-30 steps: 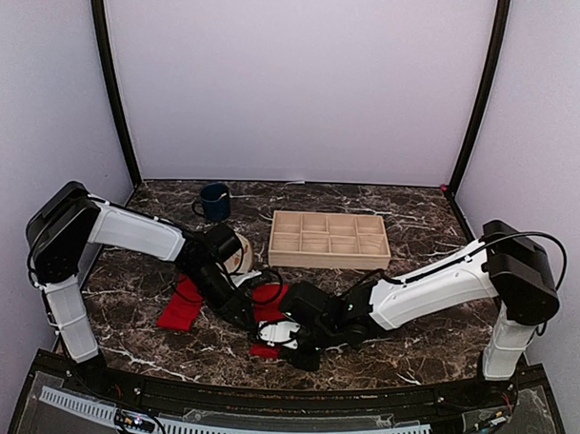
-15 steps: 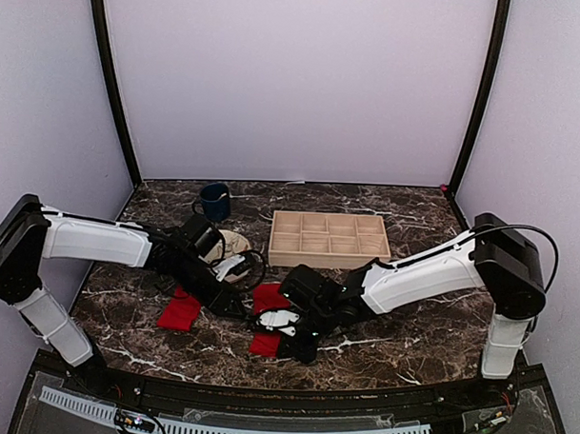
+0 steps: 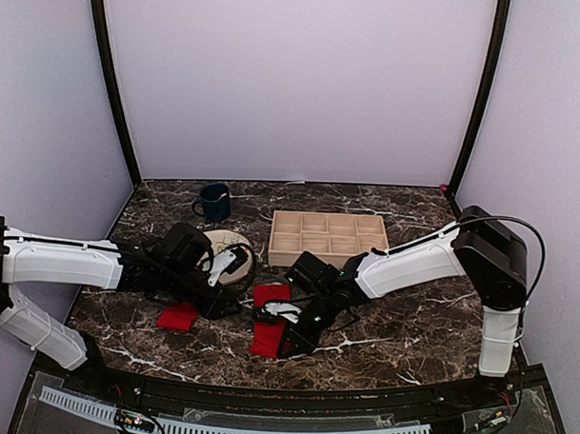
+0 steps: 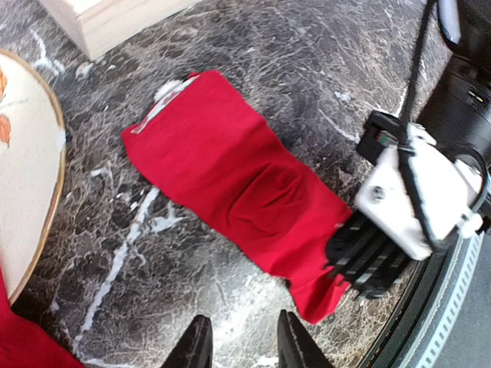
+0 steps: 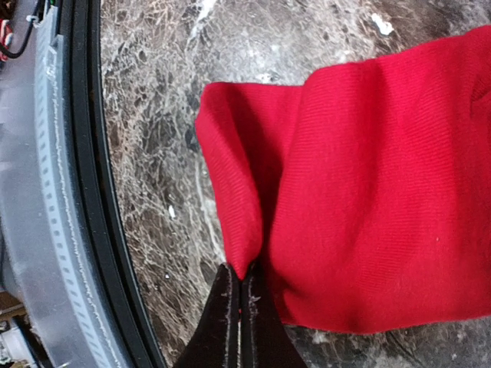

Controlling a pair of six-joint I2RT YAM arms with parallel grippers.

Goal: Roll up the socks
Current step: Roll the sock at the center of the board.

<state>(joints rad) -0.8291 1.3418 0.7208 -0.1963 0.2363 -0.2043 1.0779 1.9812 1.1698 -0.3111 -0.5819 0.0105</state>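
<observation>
1. Worktop [image 3: 410, 316]: dark marble with white veins, with a black rail along its near edge.
2. First sock [image 4: 238, 199]: bright red, a long flat strip lying on the worktop at the middle of the near edge. One end points to the rail and the other toward the far side. The near end is folded up into a small ridge.
3. Right gripper [image 5: 242, 270]: black fingers [image 5: 226, 322] pressed tightly together, pinching the folded near end of the first sock just beside the rail.
4. Left gripper [image 4: 242, 341]: low over bare marble just left of the first sock and apart from it. The fingers stand a narrow gap apart with nothing between them.
5. Second sock [image 3: 178, 316]: bright red and short in outline, lying on the worktop toward the near left, left of the left gripper. No gripper touches it.
6. Plate [image 3: 227, 236]: round, beige and patterned, left of centre and beyond both socks. The left arm partly covers it.
7. Wooden tray [image 3: 328, 261]: pale, divided into compartments, at mid-depth and centre, just right of the plate.
8. Mug [image 3: 214, 201]: dark blue, upright, toward the far left corner.
</observation>
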